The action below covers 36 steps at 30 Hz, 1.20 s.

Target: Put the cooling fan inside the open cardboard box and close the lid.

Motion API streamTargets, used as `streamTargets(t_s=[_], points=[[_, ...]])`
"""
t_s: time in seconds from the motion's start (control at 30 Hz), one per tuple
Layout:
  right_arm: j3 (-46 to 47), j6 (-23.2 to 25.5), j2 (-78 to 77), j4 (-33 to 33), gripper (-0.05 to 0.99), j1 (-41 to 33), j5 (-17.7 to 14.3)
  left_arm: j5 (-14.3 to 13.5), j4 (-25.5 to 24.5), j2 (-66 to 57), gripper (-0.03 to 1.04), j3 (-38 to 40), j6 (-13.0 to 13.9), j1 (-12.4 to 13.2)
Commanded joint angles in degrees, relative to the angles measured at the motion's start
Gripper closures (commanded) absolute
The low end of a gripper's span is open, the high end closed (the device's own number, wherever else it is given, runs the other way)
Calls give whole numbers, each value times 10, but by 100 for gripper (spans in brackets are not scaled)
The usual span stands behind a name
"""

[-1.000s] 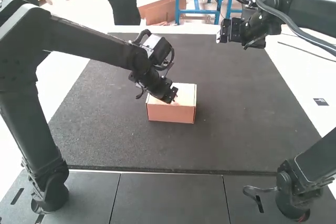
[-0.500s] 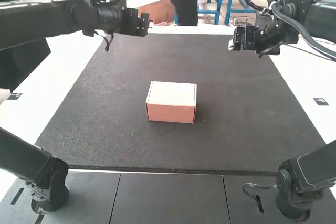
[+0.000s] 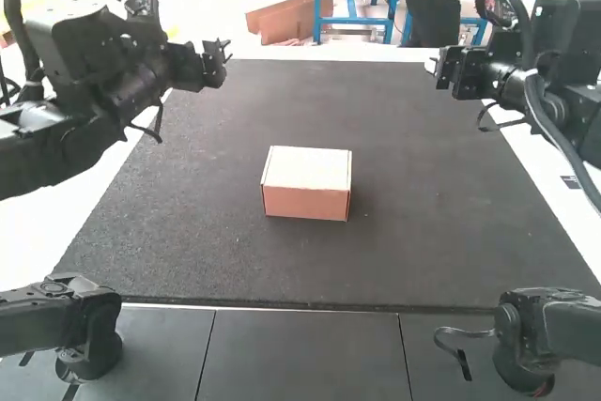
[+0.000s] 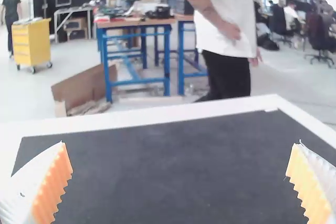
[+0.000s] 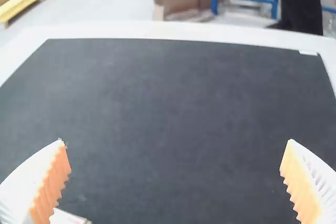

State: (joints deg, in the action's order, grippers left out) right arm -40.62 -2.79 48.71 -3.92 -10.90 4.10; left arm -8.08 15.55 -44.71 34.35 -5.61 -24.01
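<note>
The cardboard box (image 3: 305,182) stands in the middle of the black mat (image 3: 423,223), its lid lying flat and shut. My left gripper (image 3: 218,52) hangs in the air over the mat's far left corner, well away from the box. In the left wrist view its white ribbed fingers (image 4: 50,187) with orange pads stand wide apart, open and holding nothing. My right gripper (image 3: 441,70) is raised over the far right corner, also apart from the box. Its fingers (image 5: 307,182) are spread open over bare mat.
A white table surface (image 3: 545,129) borders the mat on the left, right and far sides. The arm bases (image 3: 80,335) stand at the near corners. Bare mat surrounds the box on every side.
The left gripper has lifted off the box's lid and pulled back up to the far left. The right gripper has drifted a little right. The box has stayed put.
</note>
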Motion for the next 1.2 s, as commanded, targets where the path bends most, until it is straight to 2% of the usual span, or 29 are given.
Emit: streamTargets(t_s=[0.0,0.1,0.2,0.33,0.5,0.63,0.83,0.9,1.03,1.1,1.17], points=[[41,2,-48,-34,2,7,-25,-25,19,49,4,-56,2,1],[70,2,-54,-72,2,10,-44,-23,22,100,4,-104,2,0],[107,2,-56,-128,2,12,-44,-15,22,152,4,-143,2,0],[159,0,-66,-175,2,17,-24,-16,31,213,4,-197,2,1],[212,-10,-91,-202,2,18,-20,-15,29,285,4,-250,4,-1],[255,-18,-121,-205,2,18,-21,-11,11,348,4,-288,5,-1],[317,-45,-187,-206,2,18,-19,2,-42,451,5,-331,5,-1],[336,-49,-213,-205,2,18,-19,12,-44,444,5,-336,5,0],[361,-49,-266,-185,2,18,-19,11,-62,447,5,-345,5,1],[372,-50,-293,-172,2,18,-21,11,-76,447,5,-345,-3,3],[384,-50,-320,-157,2,18,-24,10,-92,447,5,-345,-23,4]])
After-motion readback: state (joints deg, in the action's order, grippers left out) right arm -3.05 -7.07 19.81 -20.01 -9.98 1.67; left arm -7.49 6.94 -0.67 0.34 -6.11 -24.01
